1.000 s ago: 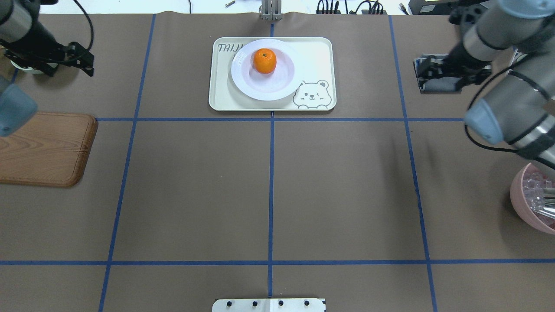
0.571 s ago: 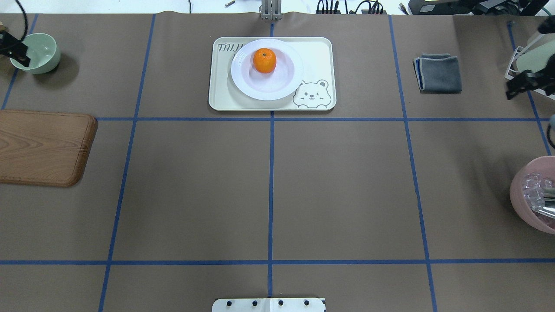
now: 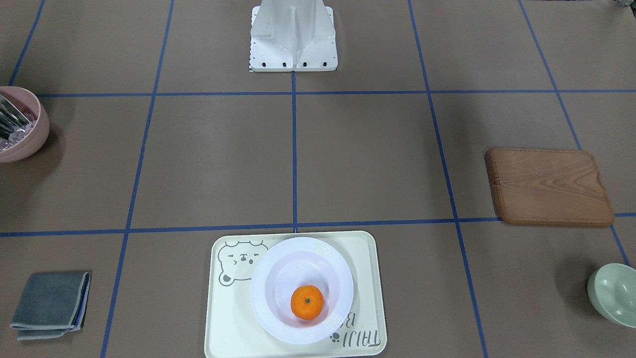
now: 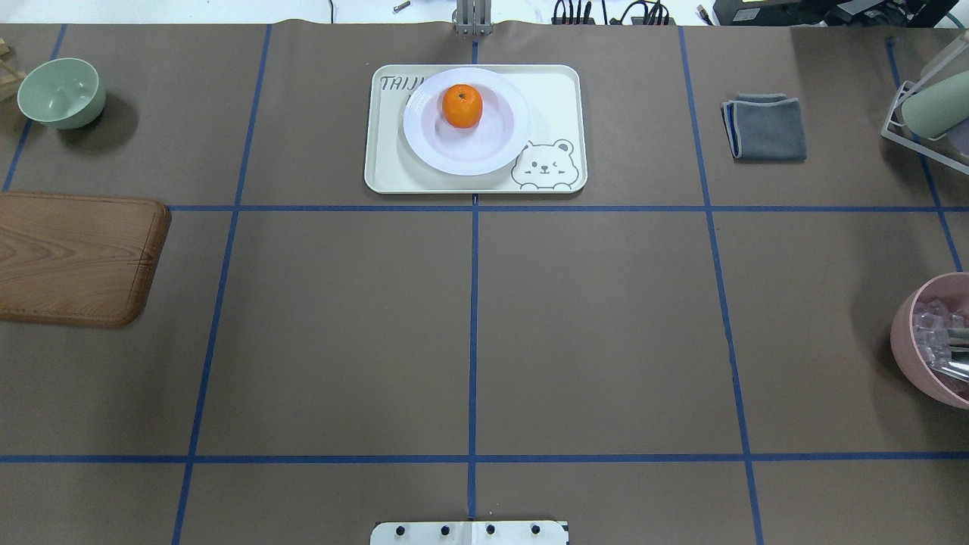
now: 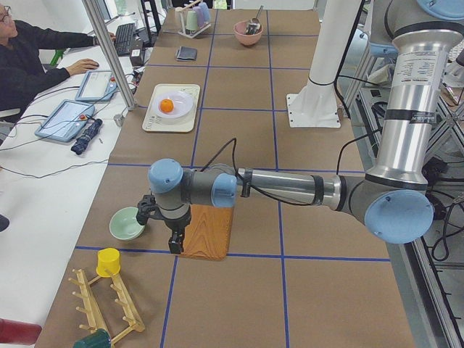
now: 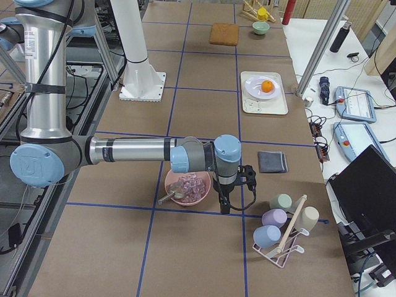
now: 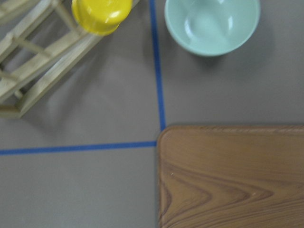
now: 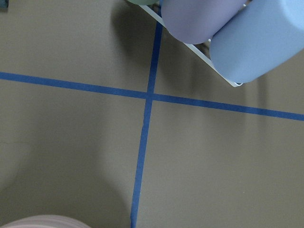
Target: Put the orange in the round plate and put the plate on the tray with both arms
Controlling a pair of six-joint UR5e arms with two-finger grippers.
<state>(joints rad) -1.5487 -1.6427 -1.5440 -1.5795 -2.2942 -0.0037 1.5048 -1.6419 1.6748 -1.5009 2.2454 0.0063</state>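
The orange (image 4: 462, 105) rests in the white round plate (image 4: 484, 151), toward the plate's far side. The plate stands on the cream bear tray (image 4: 553, 98) at the far middle of the table, on the tray's left part. Both show again in the front view: the orange (image 3: 307, 302), the plate (image 3: 283, 273), the tray (image 3: 367, 278). No gripper is near them. My left gripper (image 5: 174, 245) hangs over the wooden board's corner beside the green bowl. My right gripper (image 6: 221, 205) hangs next to the pink bowl. Both are open.
A wooden board (image 4: 76, 257) and a green bowl (image 4: 60, 92) lie at the left. At the right are a grey cloth (image 4: 766, 127), a pink bowl (image 4: 935, 341) and a cup rack (image 4: 927, 113). A person (image 5: 29, 58) sits at a side desk.
Both arms have drawn outward and left the overhead view, the left to the left edge, the right to the right edge. The plate, the orange and the tray have not moved.
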